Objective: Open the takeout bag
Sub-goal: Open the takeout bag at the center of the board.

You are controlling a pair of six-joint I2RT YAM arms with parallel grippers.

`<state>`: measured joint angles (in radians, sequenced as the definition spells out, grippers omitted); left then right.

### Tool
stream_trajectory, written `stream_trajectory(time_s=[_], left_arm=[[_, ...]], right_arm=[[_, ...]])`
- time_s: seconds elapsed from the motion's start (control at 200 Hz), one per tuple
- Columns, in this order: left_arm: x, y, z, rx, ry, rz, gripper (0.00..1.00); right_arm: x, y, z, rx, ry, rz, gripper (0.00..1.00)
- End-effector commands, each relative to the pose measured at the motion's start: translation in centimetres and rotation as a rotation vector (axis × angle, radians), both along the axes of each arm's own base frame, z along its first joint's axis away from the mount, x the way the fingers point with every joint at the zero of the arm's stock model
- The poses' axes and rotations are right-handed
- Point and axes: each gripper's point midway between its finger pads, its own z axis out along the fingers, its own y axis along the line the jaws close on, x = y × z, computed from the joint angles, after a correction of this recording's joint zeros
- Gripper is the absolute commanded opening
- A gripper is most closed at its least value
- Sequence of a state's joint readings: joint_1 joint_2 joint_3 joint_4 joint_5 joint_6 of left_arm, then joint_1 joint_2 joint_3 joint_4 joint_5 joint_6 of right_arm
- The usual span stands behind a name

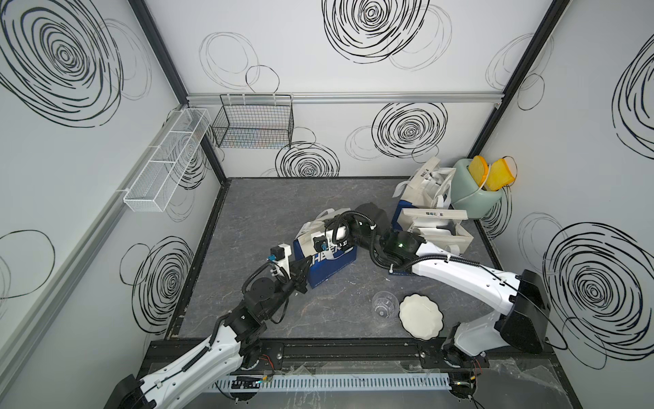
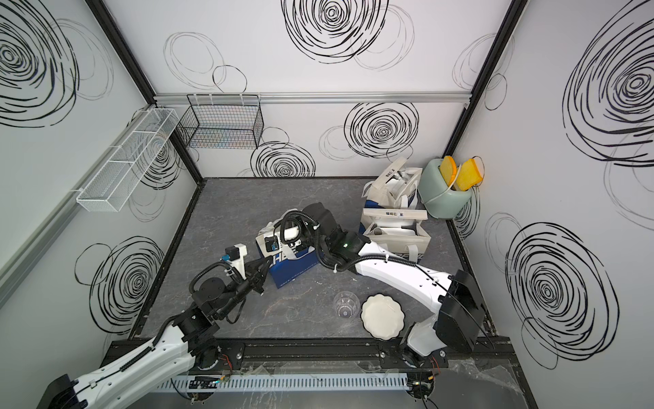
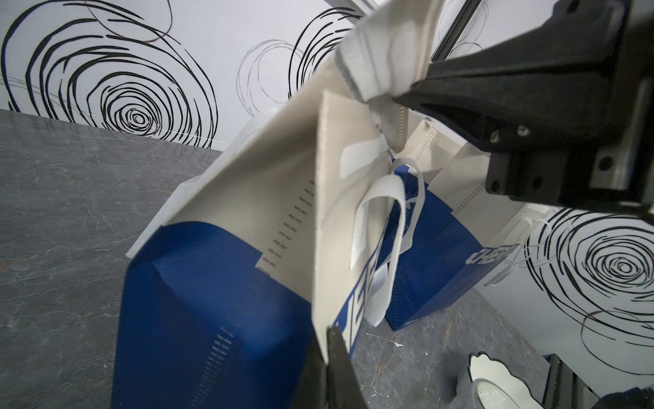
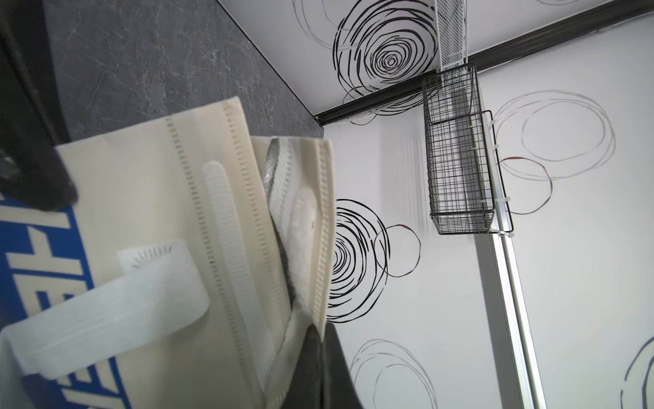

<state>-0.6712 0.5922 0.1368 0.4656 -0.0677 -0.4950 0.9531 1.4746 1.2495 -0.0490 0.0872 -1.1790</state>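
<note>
The takeout bag (image 1: 336,265), blue below and cream above, stands mid-table in both top views. My left gripper (image 1: 306,266) is at its near left corner, shut on the edge of one cream flap (image 3: 350,198); the fingertips (image 3: 334,348) pinch that edge. My right gripper (image 4: 320,340) reaches over the bag's top and is shut on the other cream flap (image 4: 323,226). It also shows as a black gripper (image 3: 407,94) in the left wrist view. The two flaps stand apart, with white hook-and-loop strips (image 4: 226,226) bare between them. A white handle loop (image 3: 385,248) hangs down.
Two more cream-and-blue bags (image 1: 426,187) (image 1: 437,228) stand at the back right, next to a green holder with yellow pieces (image 1: 476,189). A clear cup (image 1: 384,305) and a white scalloped plate (image 1: 421,317) lie near the front. Wire baskets (image 1: 253,122) hang on the walls.
</note>
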Motion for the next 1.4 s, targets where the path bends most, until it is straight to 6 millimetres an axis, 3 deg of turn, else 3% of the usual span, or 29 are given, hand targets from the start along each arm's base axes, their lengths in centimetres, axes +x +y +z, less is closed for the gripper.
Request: stream_trajectory(time_s=[0.0, 0.14, 0.245, 0.31, 0.35, 0.545, 0.71, 0.925, 1.396], left_arm=[[-0.2, 0.2, -3.0, 0.068, 0.092, 0.001, 0.00], [-0.2, 0.3, -2.8, 0.063, 0.088, 0.006, 0.00], [-0.2, 0.4, -2.6, 0.057, 0.084, 0.008, 0.00], [-0.2, 0.4, -2.7, 0.055, 0.086, 0.008, 0.00], [-0.2, 0.4, -2.7, 0.054, 0.084, 0.008, 0.00], [-0.2, 0.4, -2.5, 0.051, 0.079, 0.011, 0.00], [-0.2, 0.4, -2.6, 0.047, 0.080, 0.010, 0.00], [-0.3, 0.4, -2.7, 0.048, 0.079, 0.008, 0.00], [-0.3, 0.6, -2.6, 0.044, 0.073, 0.013, 0.00]], right_arm=[[0.6, -0.5, 8.9, 0.158, -0.190, -0.025, 0.00], [0.1, -0.4, 9.5, 0.201, -0.156, -0.012, 0.00], [-0.4, -0.5, 8.1, 0.192, -0.086, 0.013, 0.38], [-1.2, -0.4, 6.9, 0.172, -0.047, 0.046, 0.53], [-1.6, -0.5, 6.3, 0.166, -0.028, 0.058, 0.56], [-2.5, -1.7, 6.2, 0.228, 0.061, 0.075, 0.57], [-2.1, -2.9, 4.0, 0.233, 0.186, 0.063, 0.56], [-1.3, -2.7, 0.4, 0.199, 0.249, 0.020, 0.53], [-0.4, -2.1, -2.3, 0.167, 0.280, -0.010, 0.46]])
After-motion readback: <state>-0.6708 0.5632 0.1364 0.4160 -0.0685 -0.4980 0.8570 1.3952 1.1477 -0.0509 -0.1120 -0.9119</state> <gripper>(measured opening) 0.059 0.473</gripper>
